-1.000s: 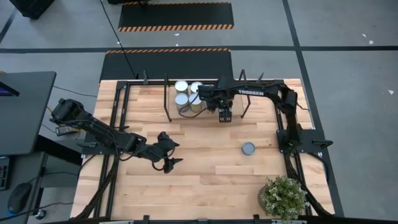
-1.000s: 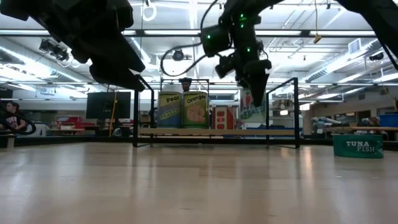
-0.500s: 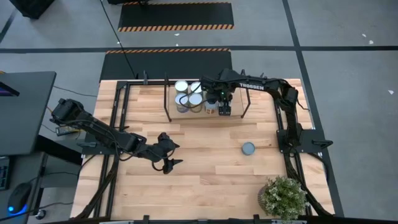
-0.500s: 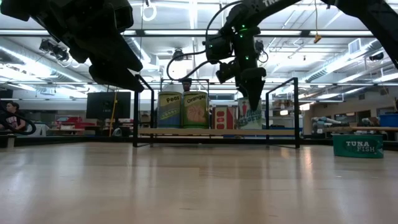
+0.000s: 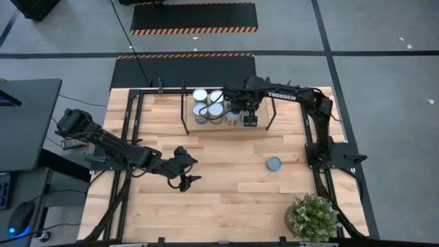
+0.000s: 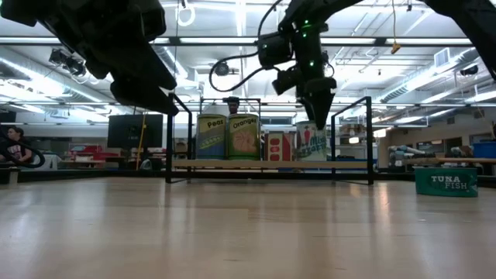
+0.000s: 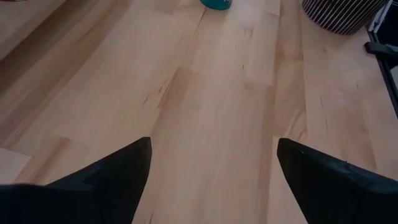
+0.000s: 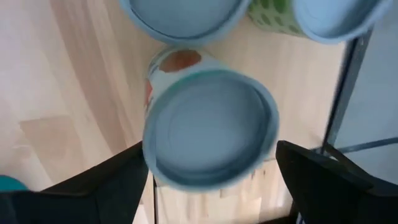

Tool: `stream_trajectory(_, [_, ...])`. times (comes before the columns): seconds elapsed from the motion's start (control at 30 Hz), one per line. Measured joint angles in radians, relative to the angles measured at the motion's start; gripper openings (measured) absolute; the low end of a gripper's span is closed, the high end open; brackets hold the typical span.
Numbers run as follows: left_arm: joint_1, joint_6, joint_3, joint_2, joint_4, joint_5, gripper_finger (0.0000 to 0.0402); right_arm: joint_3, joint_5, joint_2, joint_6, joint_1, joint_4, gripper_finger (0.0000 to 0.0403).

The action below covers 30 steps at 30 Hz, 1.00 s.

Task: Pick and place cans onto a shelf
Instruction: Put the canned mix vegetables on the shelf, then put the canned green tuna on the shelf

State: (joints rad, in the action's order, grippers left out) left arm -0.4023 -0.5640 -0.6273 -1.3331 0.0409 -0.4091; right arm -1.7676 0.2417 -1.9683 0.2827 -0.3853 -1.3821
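Note:
My right gripper (image 5: 249,121) is open just above a blue-grey-topped can (image 8: 211,127) that stands upright on the shelf's light-wood board (image 6: 271,164). In the right wrist view its fingers stand either side of the can's top. In the low view the gripper's fingertips are still at this can's top. Several other cans (image 5: 208,103) stand on the shelf beside it, among them the Peas can (image 6: 210,137) and the Orange can (image 6: 243,137). A teal tuna can (image 5: 274,164) lies on the table. My left gripper (image 5: 187,173) waits open and empty over the table.
The shelf's thin black rods (image 5: 184,110) stand around the board, one rod close to my right gripper (image 8: 339,99). A green potted plant (image 5: 313,217) stands at the table's near right corner. Bare tabletop (image 5: 226,185) lies between the two arms.
My right gripper has carried the can toward the table's far edge over the shelf and lowered it onto the board. The can now stands on the board next to the other cans, and the gripper has opened, its fingers still at the can's top.

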Motion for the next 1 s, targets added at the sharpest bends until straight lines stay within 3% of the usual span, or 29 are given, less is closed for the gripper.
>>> stream_trajectory(0.27, [0.000, -0.001, 0.000, 0.000, -0.011, 0.000, 0.0354, 0.000, -0.012, 0.107, -0.098, 0.016, -0.035, 0.0355])
stream_trajectory(0.47, [0.000, -0.002, 0.000, 0.000, -0.014, 0.000, 0.0354, 0.046, -0.175, 0.210, -0.138, 0.121, 0.019, 0.0355])
stream_trajectory(0.77, [0.000, -0.003, 0.000, 0.000, -0.015, 0.000, 0.0354, 0.452, -0.188, 0.351, -0.195, 0.346, 0.273, 0.0355])
stream_trajectory(1.0, [0.000, -0.003, 0.000, 0.000, -0.015, 0.000, 0.0354, 0.708, -0.195, 0.356, -0.243, 0.445, 0.380, 0.0355])
